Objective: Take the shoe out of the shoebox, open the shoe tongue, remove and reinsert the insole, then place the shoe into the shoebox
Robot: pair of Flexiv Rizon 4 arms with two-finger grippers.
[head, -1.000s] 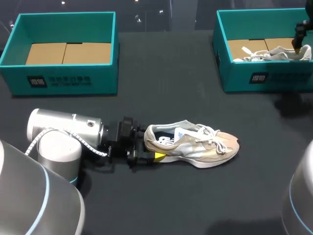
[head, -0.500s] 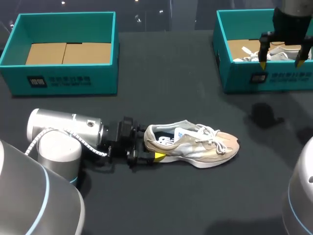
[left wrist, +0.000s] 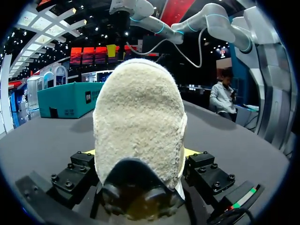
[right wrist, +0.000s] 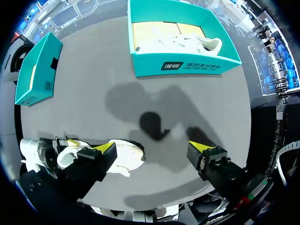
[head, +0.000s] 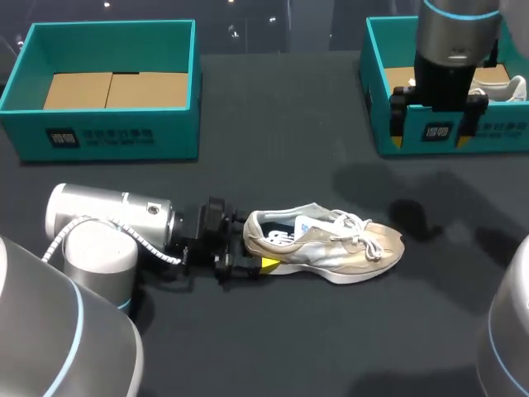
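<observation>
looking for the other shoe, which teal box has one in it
The right shoebox: a pale shoe lies inside it. The left shoebox shows only its cardboard floor.

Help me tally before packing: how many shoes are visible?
2: a beige shoe on the table, a white shoe in the right shoebox; my right arm may hide more.

Lighting: overhead, moderate, from several lamps. Table (head: 273, 165): dark, evenly lit. Shadows: soft overlapping patches are cast between shoe (head: 331, 244) and right shoebox (head: 496, 132); a thin one is seen under the shoe.
</observation>
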